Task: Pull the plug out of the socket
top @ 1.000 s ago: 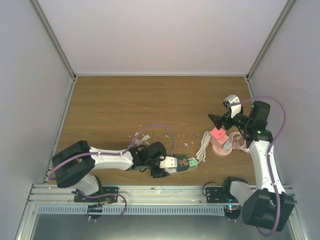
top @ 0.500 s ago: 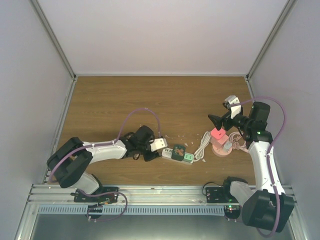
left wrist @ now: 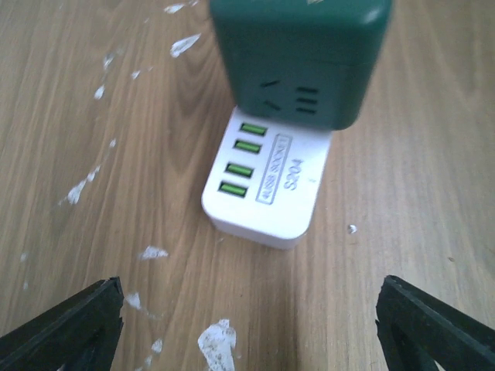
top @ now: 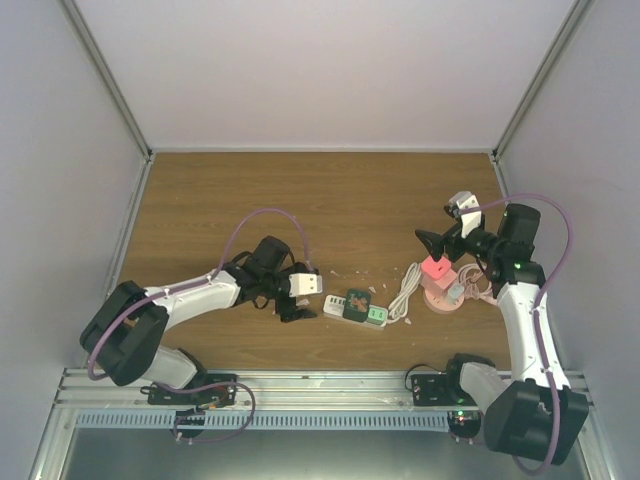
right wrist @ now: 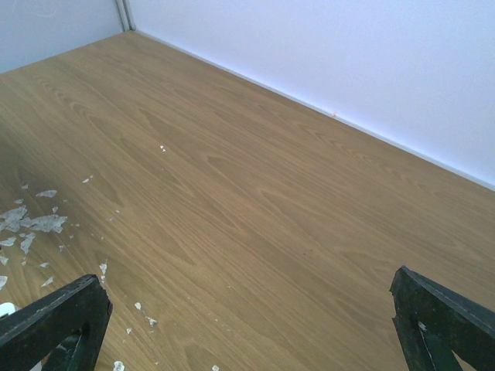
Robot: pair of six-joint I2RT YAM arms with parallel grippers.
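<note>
**Wooden tabletop, both grippers spread wide, plug seated in socket**

Brown wood-grain table (top: 320,200) lies inside white walls. The left gripper (left wrist: 247,305) is released, holding nothing. Just ahead of its fingertips, centred between them, lies the white socket (left wrist: 267,189). The green plug (left wrist: 302,62) sits on the socket's middle. The right gripper (right wrist: 247,309) is also released, above bare wood and white flecks (right wrist: 35,220).

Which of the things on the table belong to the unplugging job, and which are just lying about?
For the job: green plug; white socket under it.
Lying about: pink stand with a red block; white flecks.
</note>
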